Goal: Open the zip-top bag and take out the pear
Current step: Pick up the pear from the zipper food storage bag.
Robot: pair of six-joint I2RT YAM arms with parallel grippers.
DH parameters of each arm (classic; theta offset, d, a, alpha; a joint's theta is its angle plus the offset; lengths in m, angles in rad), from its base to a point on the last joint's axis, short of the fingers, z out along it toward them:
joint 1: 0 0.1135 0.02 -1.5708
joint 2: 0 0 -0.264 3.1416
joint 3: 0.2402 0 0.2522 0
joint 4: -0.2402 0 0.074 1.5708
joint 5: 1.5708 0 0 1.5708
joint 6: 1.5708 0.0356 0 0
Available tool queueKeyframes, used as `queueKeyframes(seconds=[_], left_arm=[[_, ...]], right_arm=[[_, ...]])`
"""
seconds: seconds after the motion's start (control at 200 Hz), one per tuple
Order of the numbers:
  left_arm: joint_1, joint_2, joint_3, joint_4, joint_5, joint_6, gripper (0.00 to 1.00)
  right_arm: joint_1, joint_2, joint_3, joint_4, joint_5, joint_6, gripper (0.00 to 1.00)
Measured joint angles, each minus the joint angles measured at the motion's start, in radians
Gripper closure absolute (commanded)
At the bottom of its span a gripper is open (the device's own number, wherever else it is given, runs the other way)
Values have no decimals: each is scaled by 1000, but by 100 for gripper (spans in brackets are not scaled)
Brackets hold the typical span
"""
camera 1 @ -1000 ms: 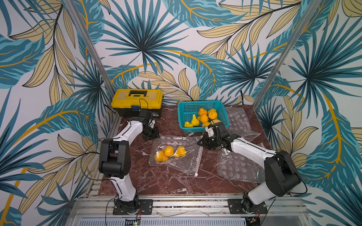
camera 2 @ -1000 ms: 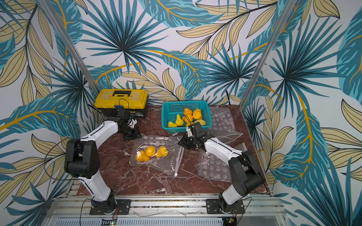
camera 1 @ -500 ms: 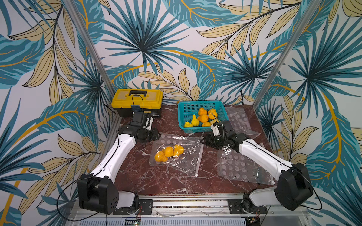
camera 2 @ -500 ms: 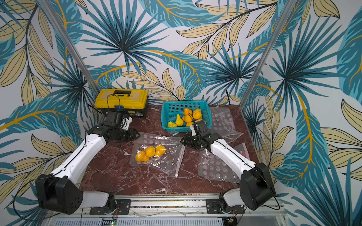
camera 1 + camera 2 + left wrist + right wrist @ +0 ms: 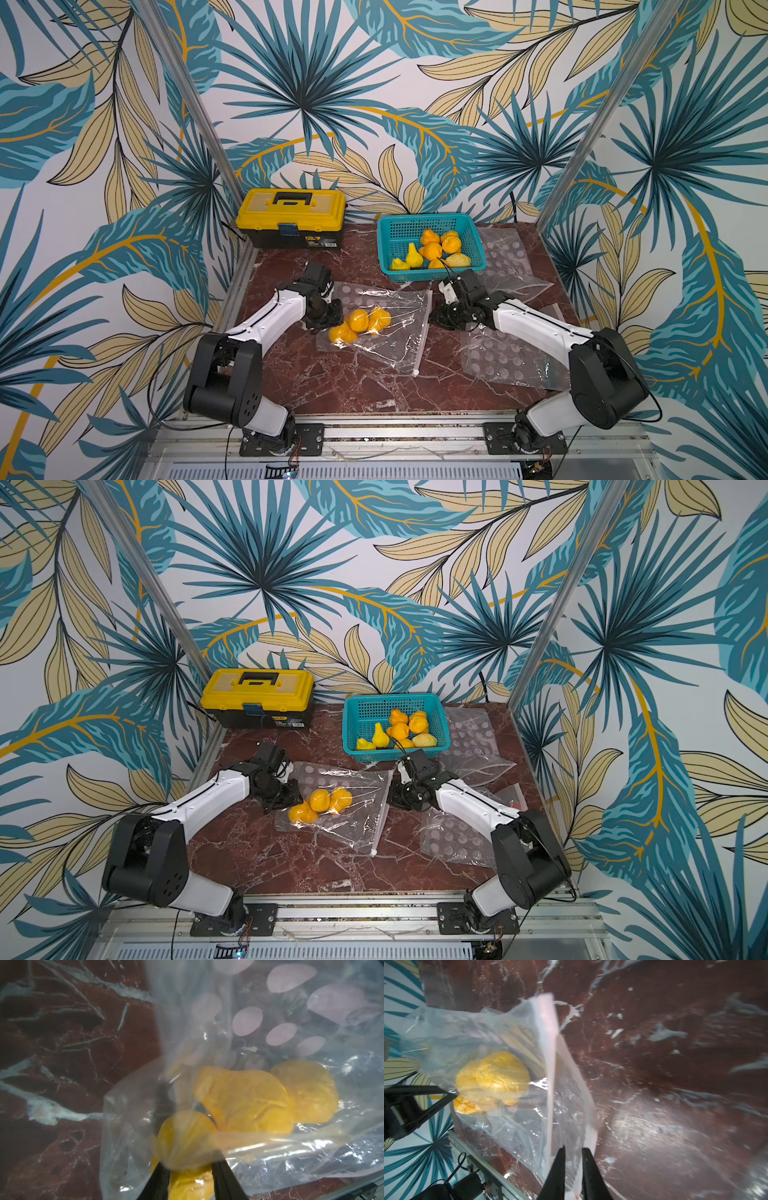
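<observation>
Marble table [image 5: 332,386], leaf-print walls [image 5: 374,104]. Left end effector [image 5: 188,1164] apparently clamps pear [image 5: 185,1138] through zip-top bag [image 5: 395,328]; right end effector [image 5: 573,1149] pinches bag edge.

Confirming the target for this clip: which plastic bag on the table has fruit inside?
The middle bag: three orange fruits show through it. The other bags, to its right, lie flat and empty.

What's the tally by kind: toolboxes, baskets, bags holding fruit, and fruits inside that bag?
Yellow toolbox: 1
Teal basket: 1
Bag holding fruit: 1
Fruits in that bag: 3
Total: 6
</observation>
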Motion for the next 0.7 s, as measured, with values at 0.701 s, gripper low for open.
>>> queueKeyframes(seconds=[0.701], left_arm=[[1,148,-26,163,58,45,89]], right_arm=[[100,222,-27,421,4,126,68]])
